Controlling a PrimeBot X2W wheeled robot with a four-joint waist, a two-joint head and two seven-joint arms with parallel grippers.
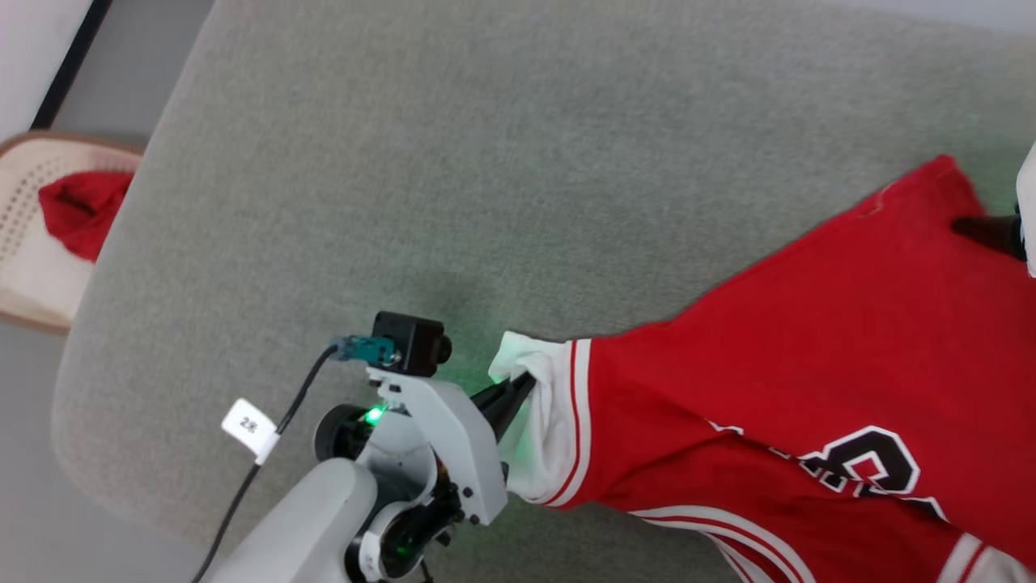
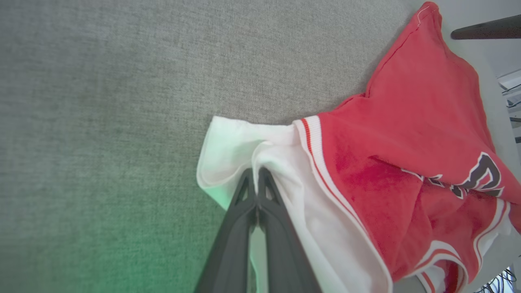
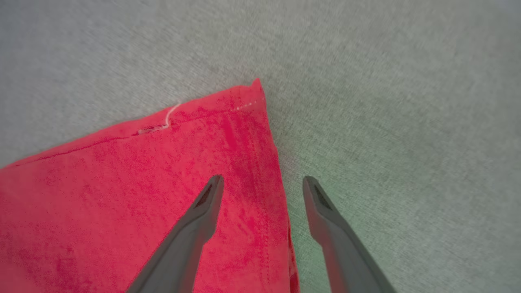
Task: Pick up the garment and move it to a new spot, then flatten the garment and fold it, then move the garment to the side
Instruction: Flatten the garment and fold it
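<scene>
The garment (image 1: 809, 348) is a red jersey with white sleeves and black-and-white lettering, lying on the right side of the grey padded surface (image 1: 486, 162). My left gripper (image 1: 518, 390) is shut on the edge of its white sleeve (image 1: 544, 437), which is bunched around the closed tips. In the left wrist view my left gripper (image 2: 257, 174) pinches a fold of that sleeve (image 2: 232, 142). My right gripper (image 3: 263, 180) is open and hovers over the garment's red hem corner (image 3: 236, 122), one finger over the cloth and one over the grey surface. A dark right finger (image 1: 989, 231) shows at the garment's far corner.
A pale perforated basket stands off the surface's left edge with a plain red cloth (image 1: 81, 212) in it. The grey surface's rounded edge runs along the left and bottom, with floor (image 1: 32, 453) beyond. A dark bar (image 2: 484, 30) crosses the left wrist view's top right.
</scene>
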